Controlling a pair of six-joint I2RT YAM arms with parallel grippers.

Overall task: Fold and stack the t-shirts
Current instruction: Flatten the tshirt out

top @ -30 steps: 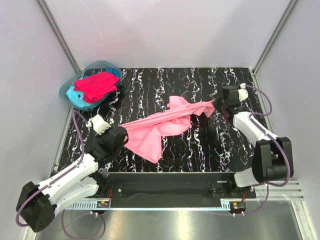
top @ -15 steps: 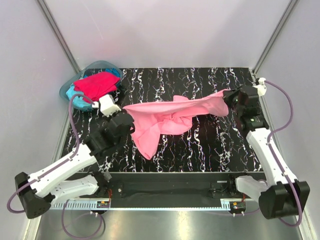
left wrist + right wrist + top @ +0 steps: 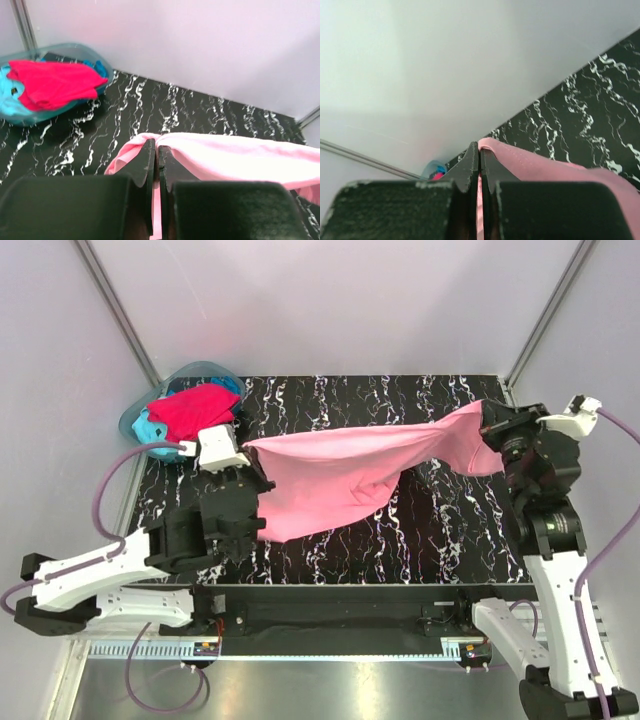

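A light pink t-shirt (image 3: 350,472) hangs stretched in the air between both arms above the black marbled table (image 3: 440,530). My left gripper (image 3: 247,454) is shut on its left end, the cloth pinched between the fingers (image 3: 156,150). At the far right, my right gripper (image 3: 483,425) is shut on the other end, pink cloth (image 3: 540,167) folding over its fingertips. The shirt's lower part sags toward the table. A crimson t-shirt (image 3: 190,408) lies on a turquoise t-shirt (image 3: 150,430) in the tub.
A translucent blue-green tub (image 3: 205,370) sits at the table's back left corner, also in the left wrist view (image 3: 75,47). White walls with metal posts close in the back and sides. The arm bases stand along the near edge.
Both arms have risen and moved apart, lifting the pink t-shirt off the table and pulling it from a crumpled heap into a taut span.
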